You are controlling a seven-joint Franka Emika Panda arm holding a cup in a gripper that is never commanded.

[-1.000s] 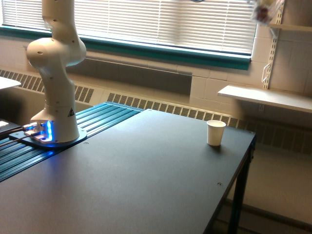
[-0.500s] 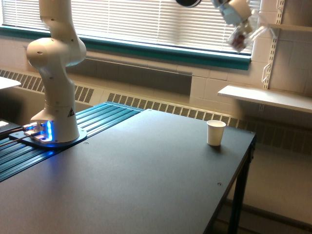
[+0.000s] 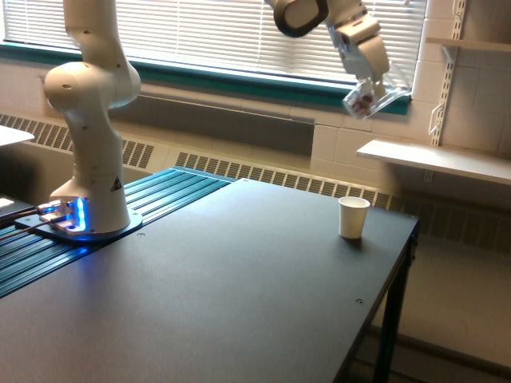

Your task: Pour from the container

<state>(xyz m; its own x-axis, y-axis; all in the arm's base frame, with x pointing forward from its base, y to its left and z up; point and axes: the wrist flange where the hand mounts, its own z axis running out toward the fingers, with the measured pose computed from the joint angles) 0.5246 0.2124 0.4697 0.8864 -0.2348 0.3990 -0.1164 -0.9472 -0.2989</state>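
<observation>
Clearly I hold the small clear plastic cup with reddish bits (image 3: 369, 99), light and easily crushed, pinched by its wall in the gripper (image 3: 372, 86), tilted high above the dark table's (image 3: 239, 287) far right corner.

Arm (image 3: 92, 104): cut off by the top edge between the base column and the wrist section above the gripper (image 3: 375, 80); the links between are out of view.
Gripper: fingertips too blurred to separate; jaw gap cannot be told.
Cup (image 3: 369, 99) at the gripper: clear, motion-blurred; reddish bits inside too small to identify.
White cup (image 3: 353, 217), well below the gripper: inside hidden from this angle.
Table (image 3: 239, 303): cut off by the bottom and left edges.
</observation>
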